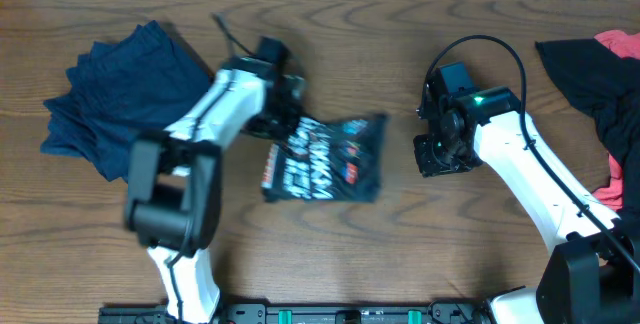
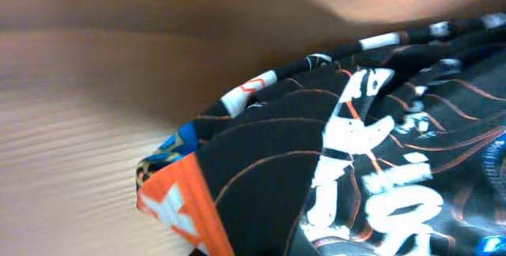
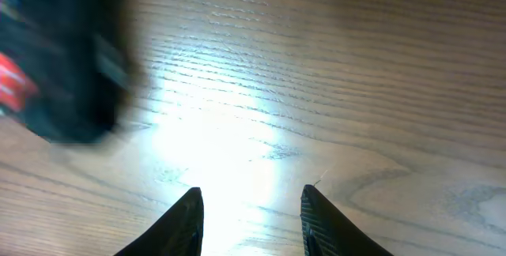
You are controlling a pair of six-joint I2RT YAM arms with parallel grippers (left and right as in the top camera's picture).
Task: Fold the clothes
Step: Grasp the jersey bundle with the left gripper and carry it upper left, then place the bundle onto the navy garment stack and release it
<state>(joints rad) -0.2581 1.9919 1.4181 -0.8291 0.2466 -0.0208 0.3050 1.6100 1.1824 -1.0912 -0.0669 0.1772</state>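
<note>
1 black jersey (image 1: 325,159), part-folded; left gripper (image 1: 285,119) jaws together at its corner, right gripper (image 3: 250,208) jaws apart, empty; corner best carried low, slowly, layers aligned.

Right tool (image 3: 251,220) at bottom edge, two dark fingertips (image 3: 183,223) spread apart, only wood-grain bench (image 3: 356,90) showing between them, bright glare on it. Blurred dark garment (image 3: 71,74), red patch, upper left, apart from tool.
</note>
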